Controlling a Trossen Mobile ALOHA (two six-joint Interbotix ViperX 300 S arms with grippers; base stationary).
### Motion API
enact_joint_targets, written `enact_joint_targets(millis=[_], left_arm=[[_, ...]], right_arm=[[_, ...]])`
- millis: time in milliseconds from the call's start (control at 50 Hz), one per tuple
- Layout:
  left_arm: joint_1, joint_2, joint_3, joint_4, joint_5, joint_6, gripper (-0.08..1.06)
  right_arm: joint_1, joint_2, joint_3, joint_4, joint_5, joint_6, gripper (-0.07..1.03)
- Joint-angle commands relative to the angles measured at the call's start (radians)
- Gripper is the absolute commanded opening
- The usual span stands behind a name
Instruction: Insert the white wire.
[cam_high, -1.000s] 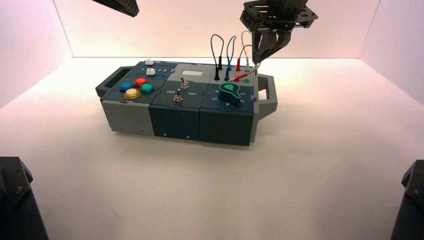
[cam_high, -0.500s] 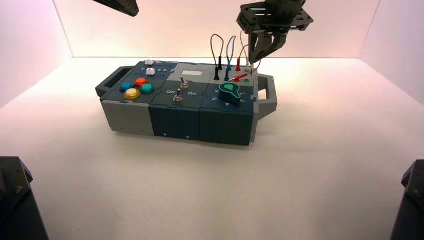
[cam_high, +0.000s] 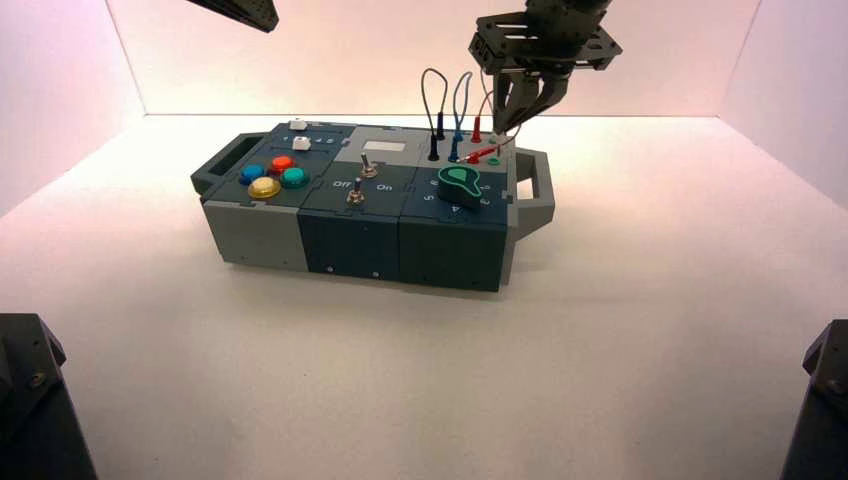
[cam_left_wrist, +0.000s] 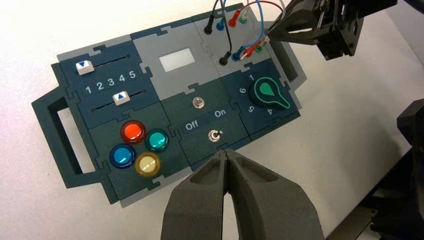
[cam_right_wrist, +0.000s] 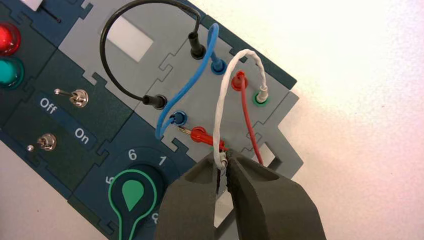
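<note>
1. And there it was, the right gripper (cam_right_wrist: 224, 152) over the box's right-hand far corner, clenched on one plug end of the white wire (cam_right_wrist: 221, 100)!
2. That wire arched up and over, its other plug (cam_right_wrist: 263, 95) standing in the green-ringed socket in the far row.
3. The held end was right by the near row, close to the loose red plug (cam_right_wrist: 202, 136), which lay on its side with its metal tip showing.
4. The red wire's (cam_right_wrist: 248, 117) other end stood upright in the far row.
5. Alongside, the blue wire (cam_right_wrist: 187, 87) and the black wire (cam_right_wrist: 102, 47) looped between the two rows, plugged in at both ends.
6. Over on the left, the left gripper (cam_left_wrist: 225, 152) hung above the bench (cam_high: 400, 380), closed on nothing, near the box's (cam_high: 350, 235) switches.
</note>
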Motion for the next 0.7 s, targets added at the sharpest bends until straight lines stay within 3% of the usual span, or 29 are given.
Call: enact_joint_targets(millis=[20,700], left_arm=[[-0.005,-0.005,-0.029,-0.005,-0.006,0.003,-0.03],[-0.005,-0.003,-0.029,-0.005,-0.008,0.003,-0.03]], right_arm=[[0.008,-0.012,-0.015,0.008,-0.011,0.002,-0.02],[0.009,0.002,-0.02,0.011,-0.026,0.003,-0.02]])
